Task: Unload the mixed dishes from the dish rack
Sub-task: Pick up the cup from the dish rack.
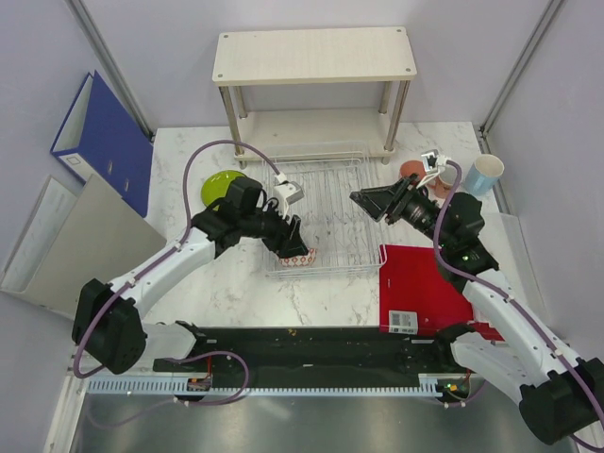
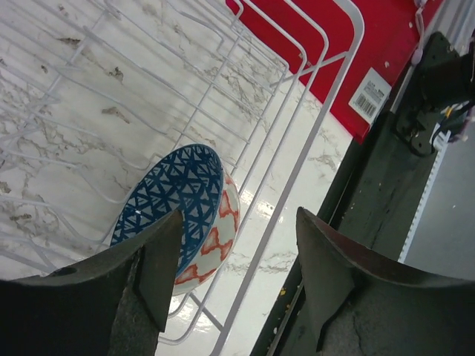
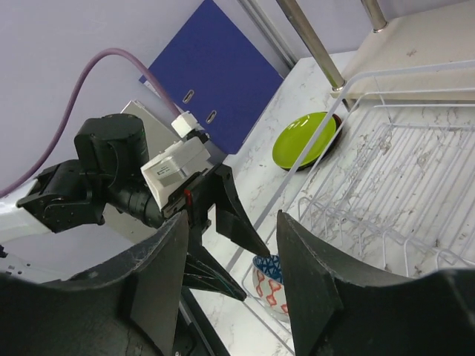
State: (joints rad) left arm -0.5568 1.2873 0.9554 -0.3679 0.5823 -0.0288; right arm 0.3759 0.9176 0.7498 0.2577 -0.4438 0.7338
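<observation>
**Last bowl in the corner: mind the wires**

Your left gripper (image 2: pixel 237 278) hangs spread wide and empty just above the bowl (image 2: pixel 180 206). It is the only dish I can see in the rack (image 1: pixel 330 212). It leans on edge in the near left corner among the wires, with its blue inside facing the wrist camera.

One finger (image 2: pixel 159 271) sits over the bowl's rim. The other is out over the rack's near side wires.

- **Snagging the rack:** if you go down on this line, I judge the outer finger could catch a side wire or land outside it. You would then pinch wire together with bowl and drag the whole rack on the lift. Shift toward the rack's middle first.
- **Losing the bowl:** it is tilted and looks glazed. A grip on the rim alone may let it swivel or slip back onto the wires.
- **Arm clash:** your right gripper (image 1: pixel 361 200) is also spread and empty. It hovers over the rack's right side and points at the left arm. Keep it out while the left one works.
- **Set-down:** the green plate (image 1: pixel 222 186) lies on the worktop (image 1: pixel 236 283) just left of the rack, so carry the bowl clear of it.
</observation>
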